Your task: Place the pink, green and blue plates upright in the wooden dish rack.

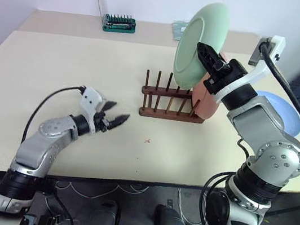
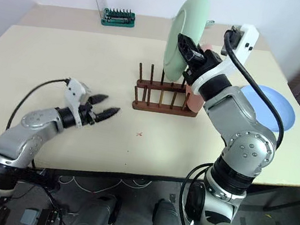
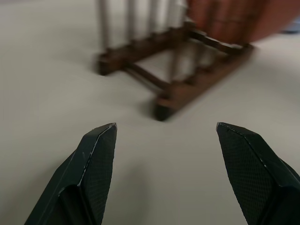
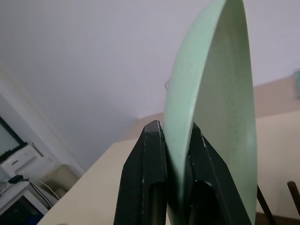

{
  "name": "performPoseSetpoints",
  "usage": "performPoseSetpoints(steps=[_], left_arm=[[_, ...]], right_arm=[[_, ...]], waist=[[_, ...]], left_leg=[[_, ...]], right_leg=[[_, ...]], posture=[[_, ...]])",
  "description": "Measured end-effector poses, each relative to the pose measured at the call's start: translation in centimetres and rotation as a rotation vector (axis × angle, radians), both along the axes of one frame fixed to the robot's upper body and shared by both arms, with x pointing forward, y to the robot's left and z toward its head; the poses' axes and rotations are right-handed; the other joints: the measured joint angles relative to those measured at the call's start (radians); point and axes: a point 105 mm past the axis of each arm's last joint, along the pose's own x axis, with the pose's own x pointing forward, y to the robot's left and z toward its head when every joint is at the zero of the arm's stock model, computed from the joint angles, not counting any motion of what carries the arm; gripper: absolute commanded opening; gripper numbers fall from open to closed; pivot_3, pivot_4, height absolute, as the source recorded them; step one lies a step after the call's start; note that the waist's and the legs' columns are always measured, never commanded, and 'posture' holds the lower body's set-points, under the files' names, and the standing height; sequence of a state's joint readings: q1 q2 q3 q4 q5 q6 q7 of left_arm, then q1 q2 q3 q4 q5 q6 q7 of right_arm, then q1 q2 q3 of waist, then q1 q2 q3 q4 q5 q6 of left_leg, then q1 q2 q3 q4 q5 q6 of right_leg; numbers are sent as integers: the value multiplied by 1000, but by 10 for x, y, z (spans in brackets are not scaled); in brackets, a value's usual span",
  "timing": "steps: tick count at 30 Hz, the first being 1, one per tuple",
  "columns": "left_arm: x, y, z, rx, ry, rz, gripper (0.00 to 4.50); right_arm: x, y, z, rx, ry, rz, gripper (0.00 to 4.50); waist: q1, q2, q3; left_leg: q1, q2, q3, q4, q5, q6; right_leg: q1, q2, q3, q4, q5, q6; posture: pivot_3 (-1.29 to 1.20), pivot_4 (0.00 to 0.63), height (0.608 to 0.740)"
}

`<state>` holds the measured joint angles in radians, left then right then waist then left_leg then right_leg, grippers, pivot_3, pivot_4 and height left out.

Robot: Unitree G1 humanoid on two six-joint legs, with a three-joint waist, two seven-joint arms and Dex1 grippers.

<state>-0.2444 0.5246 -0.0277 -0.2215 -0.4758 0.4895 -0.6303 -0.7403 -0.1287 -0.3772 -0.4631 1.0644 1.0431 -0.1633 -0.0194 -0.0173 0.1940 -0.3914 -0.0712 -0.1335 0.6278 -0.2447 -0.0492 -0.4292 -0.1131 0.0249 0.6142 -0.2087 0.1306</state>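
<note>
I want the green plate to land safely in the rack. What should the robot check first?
1. Right gripper pinching green plate at its rim: ok.
2. Green plate upright, above the wooden dish rack: ok.
3. Free slots between pegs: ok.
4. Pink plate already standing in the rack's end: ok.
5. Left gripper open, apart from the rack: ok.
6. Blue plate lying flat on the table, not racked: not ok.

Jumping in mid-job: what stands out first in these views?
The green plate catches the eye first: the right gripper holds it on edge by its rim, jaws clamped, in the air above the wooden dish rack. The pink plate already stands at the rack's right end, while the blue plate lies flat on the table further right. The left gripper hovers low over the table left of the rack, jaws open.
</note>
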Motion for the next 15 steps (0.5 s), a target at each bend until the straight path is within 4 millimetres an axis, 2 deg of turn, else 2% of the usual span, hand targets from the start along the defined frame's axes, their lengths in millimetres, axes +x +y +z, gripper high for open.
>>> performPoseSetpoints(steps=[15], left_arm=[[-8, -13, 6, -35, -12, -49, 3465]], right_arm=[[24, -1, -30, -60, 189, -46, 48]], waist=[[0, 0, 0]], left_leg=[[0, 0, 0, 0, 0, 1]], right_leg=[[1, 0, 0, 0, 0, 0]], posture=[[0, 150, 740]])
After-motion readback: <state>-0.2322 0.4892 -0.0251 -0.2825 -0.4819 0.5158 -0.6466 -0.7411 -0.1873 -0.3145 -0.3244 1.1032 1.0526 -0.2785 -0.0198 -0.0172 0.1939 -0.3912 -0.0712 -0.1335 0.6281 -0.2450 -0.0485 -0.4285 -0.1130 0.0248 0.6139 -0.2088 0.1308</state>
